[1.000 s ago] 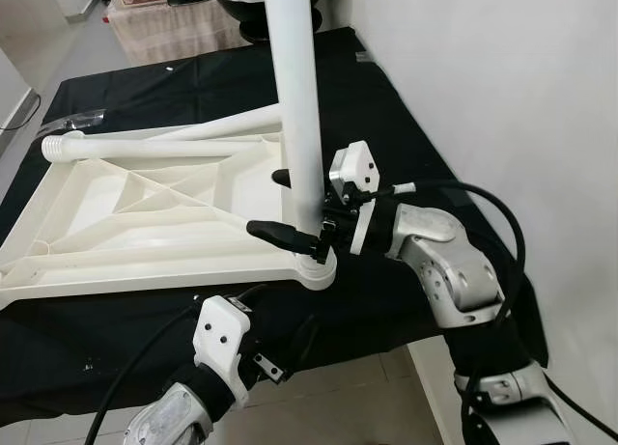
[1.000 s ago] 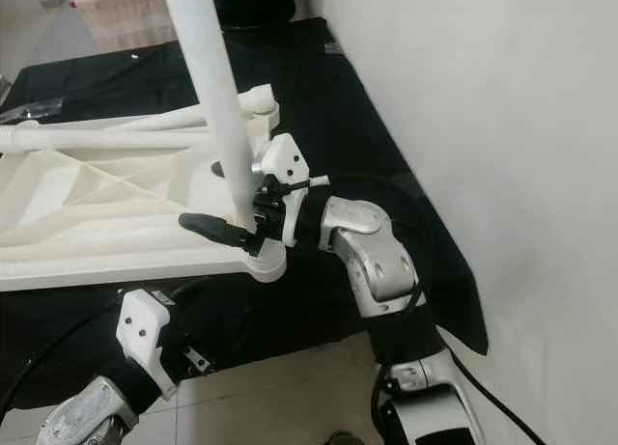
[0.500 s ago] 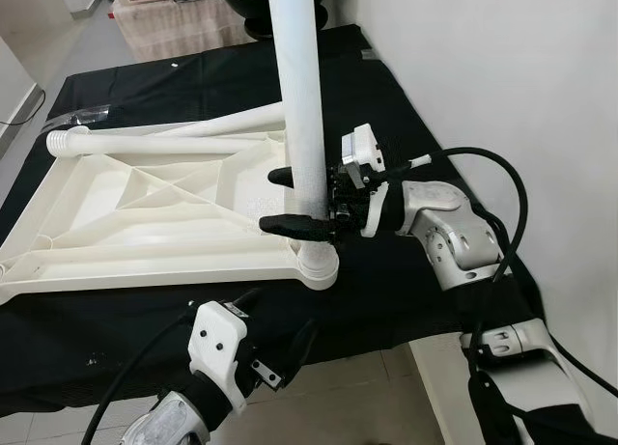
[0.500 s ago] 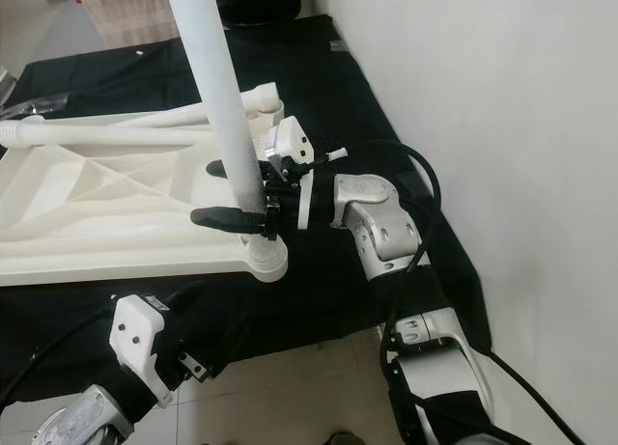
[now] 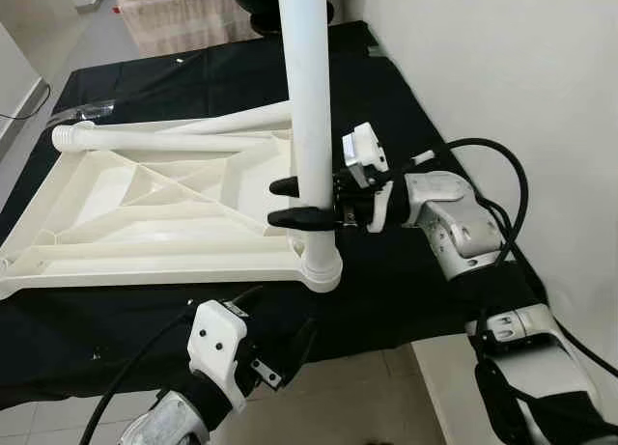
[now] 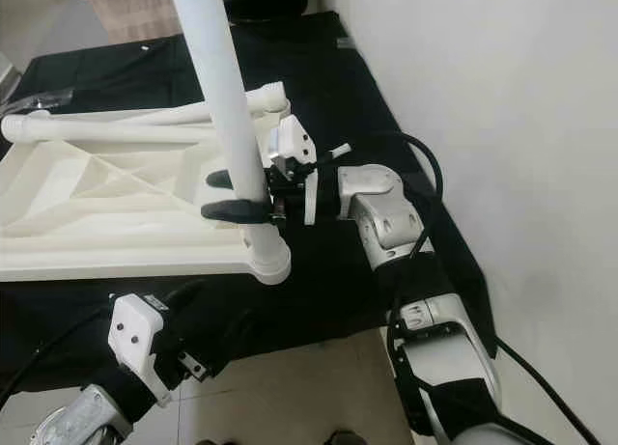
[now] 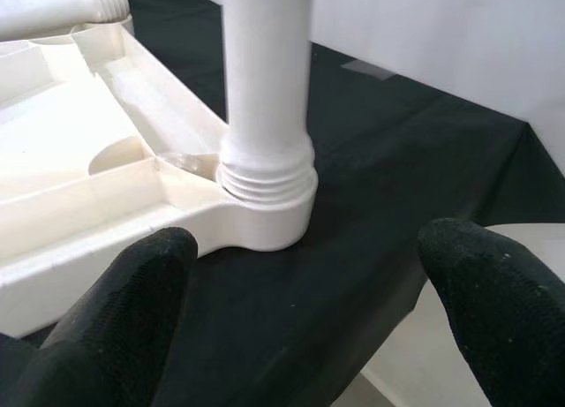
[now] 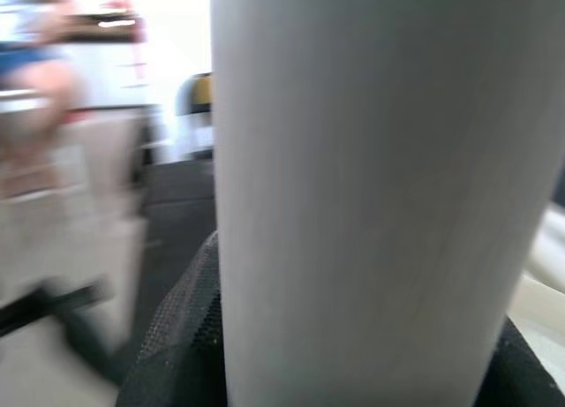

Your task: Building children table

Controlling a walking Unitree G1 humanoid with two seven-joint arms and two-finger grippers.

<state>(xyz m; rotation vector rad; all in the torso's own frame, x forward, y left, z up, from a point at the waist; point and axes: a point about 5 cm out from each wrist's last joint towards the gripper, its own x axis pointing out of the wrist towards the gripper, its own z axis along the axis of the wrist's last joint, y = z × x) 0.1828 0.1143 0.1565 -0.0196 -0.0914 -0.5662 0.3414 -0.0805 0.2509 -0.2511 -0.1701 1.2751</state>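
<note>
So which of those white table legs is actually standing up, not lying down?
The upright leg, held by the right claw and seated in the near corner socket of the upside-down tabletop. The other legs lie flat along its far edge.

At frame centre, our right claw (image 6: 228, 196) is clasping the upright white leg (image 6: 227, 117) above the upturned tabletop (image 6: 106, 213).

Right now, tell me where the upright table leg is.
The upright leg stands in the near right corner socket of the upside-down tabletop, with the right gripper closed around it just above the socket.
</note>
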